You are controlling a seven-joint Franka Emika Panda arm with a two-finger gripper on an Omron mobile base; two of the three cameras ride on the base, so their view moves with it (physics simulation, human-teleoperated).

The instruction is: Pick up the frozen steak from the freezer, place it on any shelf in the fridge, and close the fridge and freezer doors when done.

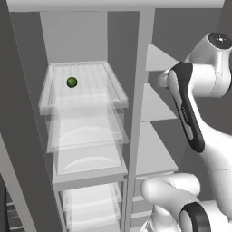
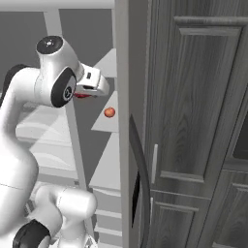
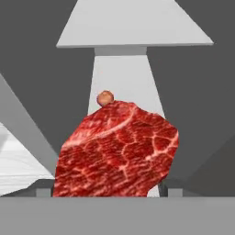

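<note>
My gripper [image 2: 87, 92] is up inside the freezer [image 2: 109, 121], clamped on the steak [image 3: 117, 151]. An orange ball [image 2: 110, 112] sits on the grey shelf below, a green ball [image 1: 71, 82] on the fridge's top shelf [image 1: 81, 88].

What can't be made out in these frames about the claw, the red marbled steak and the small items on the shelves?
- Claw: in the hand view the red marbled steak covers the inner sides of its fingertips, so just where they touch the steak can't be told.
- Steak's underside: cut off at the bottom of the hand view.
- Small orange round item on a grey freezer shelf: too small to identify.
- Small green ball on the clear fridge shelf: too small to identify.
</note>
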